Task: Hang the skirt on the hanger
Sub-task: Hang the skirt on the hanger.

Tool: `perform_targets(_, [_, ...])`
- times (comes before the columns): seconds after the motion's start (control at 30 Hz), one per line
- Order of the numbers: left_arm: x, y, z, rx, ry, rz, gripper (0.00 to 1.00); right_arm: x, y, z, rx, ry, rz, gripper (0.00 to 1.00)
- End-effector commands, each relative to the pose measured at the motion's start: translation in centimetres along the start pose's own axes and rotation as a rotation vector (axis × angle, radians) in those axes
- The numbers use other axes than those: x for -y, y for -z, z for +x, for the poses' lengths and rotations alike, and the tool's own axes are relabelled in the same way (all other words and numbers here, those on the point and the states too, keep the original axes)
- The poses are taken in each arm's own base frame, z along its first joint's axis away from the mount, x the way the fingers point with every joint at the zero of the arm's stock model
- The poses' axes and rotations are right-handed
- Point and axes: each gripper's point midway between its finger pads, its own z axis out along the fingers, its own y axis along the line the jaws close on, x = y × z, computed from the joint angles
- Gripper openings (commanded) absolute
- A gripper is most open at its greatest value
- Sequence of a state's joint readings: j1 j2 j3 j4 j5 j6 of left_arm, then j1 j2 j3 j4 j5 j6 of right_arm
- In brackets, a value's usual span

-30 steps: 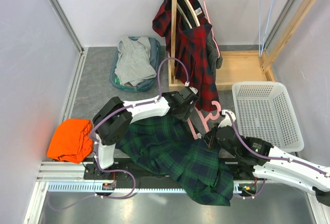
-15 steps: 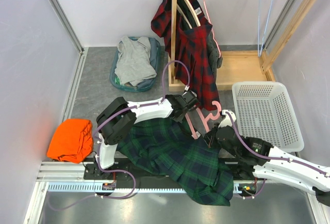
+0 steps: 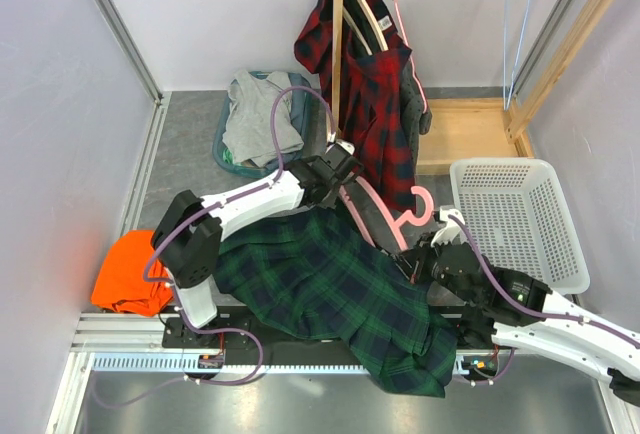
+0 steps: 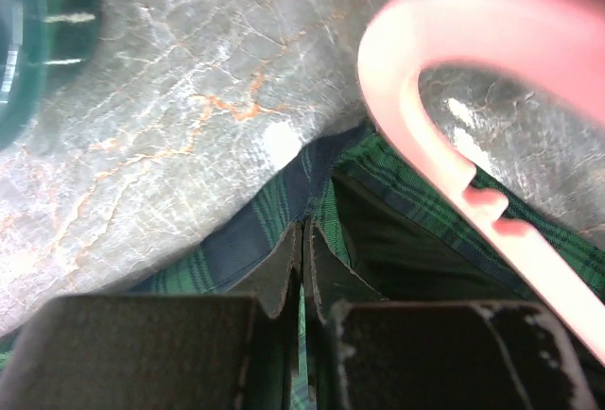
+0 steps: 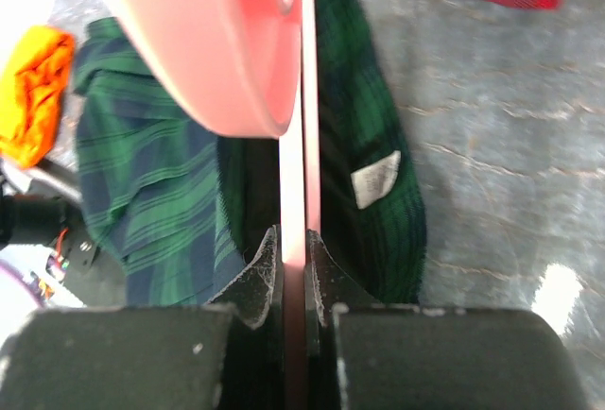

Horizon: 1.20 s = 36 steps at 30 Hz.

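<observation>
The left gripper [image 4: 302,240] has just pinched shut on the skirt [image 3: 320,289] waistband (threading can probably begin). The right gripper [image 5: 293,251] clamps the hanger [image 5: 217,42].

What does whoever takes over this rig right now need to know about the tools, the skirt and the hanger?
Left tool: shut on the edge of the green plaid skirt, at its far end.
Right tool: shut on a thin part of the pink hanger.
Where: the skirt lies spread on the table between the arms. The hanger lies along its far right edge, hook toward the white basket.
Done: both pieces are gripped.
Left: the skirt does not look seated on the hanger yet. Likely next step is to work the hanger into the skirt's opening.
</observation>
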<state>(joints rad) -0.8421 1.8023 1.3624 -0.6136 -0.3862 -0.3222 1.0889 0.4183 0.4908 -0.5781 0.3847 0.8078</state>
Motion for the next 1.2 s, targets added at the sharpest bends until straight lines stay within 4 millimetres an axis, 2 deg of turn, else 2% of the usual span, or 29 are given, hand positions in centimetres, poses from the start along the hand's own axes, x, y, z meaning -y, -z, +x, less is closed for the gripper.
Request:
perform_targets(0.0, [-1.7,2.1,-3.3,0.095,0.068,-0.005,0.02,-3.7,1.1,-1.6,0.011,0.036,-0.161,0.00])
perform_targets(0.17, [-3.3,3.0,-5.0,0.141,0.103,-0.040,0.02,-5.8,1.3,-0.3,-0.063,0.059,-0.273,0.00])
perform_targets(0.3, [-5.1,3.8,-7.1,0.197,0.145,-0.102,0.02,-6.1,1.3,0.7,-0.113,0.070,-0.295,0.00])
perform_targets(0.43, [-5.7,5.3,-9.4,0.262,0.170,-0.119,0.02,-6.6,1.2,1.3,-0.146,0.086,-0.316,0.00])
perform_targets(0.6, [-6.4,6.8,-10.5,0.312,0.187,-0.132,0.02,-6.7,0.7,1.7,-0.172,0.110,-0.310,0.00])
perform_targets(0.77, [-7.4,8.5,-11.2,0.365,0.205,-0.149,0.02,-7.4,1.3,1.7,-0.172,0.120,-0.361,0.00])
perform_targets(0.83, [-7.1,8.7,-11.3,0.374,0.199,-0.126,0.02,-8.1,1.5,1.9,-0.188,0.125,-0.399,0.00])
perform_targets(0.97, [-5.7,10.2,-11.9,0.417,0.137,-0.052,0.02,-8.8,0.4,2.7,-0.228,0.147,-0.410,0.00])
perform_targets(1.1, [-4.3,13.5,-11.8,0.476,0.084,0.045,0.02,-10.1,-1.2,2.5,-0.217,0.160,-0.433,0.00])
perform_targets(1.13, [-4.0,14.2,-11.7,0.486,0.073,0.072,0.02,-10.7,-1.4,1.9,-0.191,0.164,-0.447,0.00])
perform_targets(1.17, [-3.4,14.9,-11.4,0.493,0.060,0.109,0.02,-10.4,-2.2,1.5,-0.167,0.166,-0.411,0.00])
